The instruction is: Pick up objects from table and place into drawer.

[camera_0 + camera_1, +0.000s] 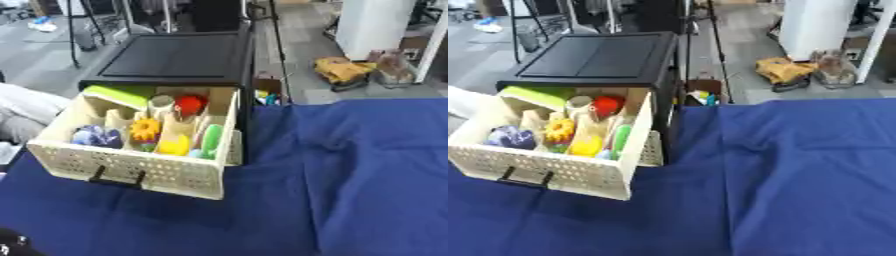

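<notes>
- The drawer (131, 170) stands pulled out of the black cabinet (175, 57) at the table's left edge, over the blue cloth (350, 175).
- It already holds the task's things: a red ball (190, 105), an orange flower (145, 129), a yellow piece (175, 146), a green tube (211, 137), a purple lump (96, 136), a lime block (118, 95) at its back left corner.
- I see nothing loose on the cloth, so I judge the picking done or close to it.
- Hands: I cannot tell the left one's state. A dark shape (13, 242) at the near left corner may belong to that arm, too little shows. The right hand is out of sight.
- Risk: the drawer is crowded; one more item dropped on top may roll over the low front wall.
- Risk: the drawer hangs far out; a downward push on its front could tip it or jam its run.
- Risk: cloth folds near the drawer could snag a sweeping hand.
- Views: only the left eye shows the dark shape; the right eye shows more of the drawer's perforated side (651, 147).
</notes>
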`<state>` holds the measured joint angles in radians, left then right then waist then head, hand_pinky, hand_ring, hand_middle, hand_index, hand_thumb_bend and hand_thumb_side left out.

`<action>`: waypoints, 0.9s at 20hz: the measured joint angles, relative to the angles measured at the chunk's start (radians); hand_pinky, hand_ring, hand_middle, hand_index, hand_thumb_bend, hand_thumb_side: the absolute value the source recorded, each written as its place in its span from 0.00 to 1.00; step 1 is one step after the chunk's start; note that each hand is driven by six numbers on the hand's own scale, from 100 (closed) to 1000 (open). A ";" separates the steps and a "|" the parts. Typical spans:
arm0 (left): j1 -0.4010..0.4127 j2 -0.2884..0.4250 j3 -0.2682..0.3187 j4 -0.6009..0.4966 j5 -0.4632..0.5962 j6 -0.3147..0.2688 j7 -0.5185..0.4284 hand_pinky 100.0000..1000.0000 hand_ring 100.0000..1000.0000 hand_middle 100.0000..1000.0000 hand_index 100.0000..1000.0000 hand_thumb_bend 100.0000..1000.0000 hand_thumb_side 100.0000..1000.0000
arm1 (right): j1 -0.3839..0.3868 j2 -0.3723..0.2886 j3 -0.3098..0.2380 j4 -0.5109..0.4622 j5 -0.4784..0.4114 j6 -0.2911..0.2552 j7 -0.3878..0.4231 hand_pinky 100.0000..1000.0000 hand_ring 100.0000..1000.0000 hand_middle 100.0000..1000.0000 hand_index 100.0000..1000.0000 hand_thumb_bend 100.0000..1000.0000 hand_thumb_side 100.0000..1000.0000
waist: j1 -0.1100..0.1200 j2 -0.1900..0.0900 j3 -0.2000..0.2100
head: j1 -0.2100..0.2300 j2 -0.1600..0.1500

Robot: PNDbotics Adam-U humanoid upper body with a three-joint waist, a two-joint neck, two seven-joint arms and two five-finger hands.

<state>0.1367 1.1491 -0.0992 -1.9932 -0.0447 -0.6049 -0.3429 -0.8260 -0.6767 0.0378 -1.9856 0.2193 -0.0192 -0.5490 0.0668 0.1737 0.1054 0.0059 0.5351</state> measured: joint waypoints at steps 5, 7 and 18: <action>-0.049 0.022 -0.046 0.000 0.014 0.059 -0.006 0.22 0.32 0.52 0.81 0.09 1.00 | 0.001 0.000 0.000 0.000 0.000 0.000 -0.003 0.64 0.70 0.57 0.70 0.15 0.77 | 0.000 0.000 -0.008 | 0.009 0.000; -0.074 0.028 -0.061 0.000 0.019 0.085 -0.009 0.22 0.32 0.53 0.81 0.09 1.00 | 0.003 -0.001 0.000 0.000 0.000 0.001 -0.003 0.64 0.70 0.56 0.69 0.16 0.77 | 0.001 0.000 -0.011 | 0.013 -0.001; -0.157 0.031 -0.114 0.000 -0.026 0.251 -0.022 0.27 0.43 0.58 0.83 0.13 1.00 | 0.004 -0.001 0.002 0.000 -0.001 0.000 -0.004 0.63 0.70 0.56 0.69 0.16 0.77 | 0.005 0.008 -0.032 | 0.028 -0.010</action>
<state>-0.0207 1.1805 -0.2130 -1.9932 -0.0707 -0.3537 -0.3650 -0.8221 -0.6772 0.0400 -1.9856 0.2185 -0.0190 -0.5528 0.0718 0.1813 0.0731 0.0336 0.5247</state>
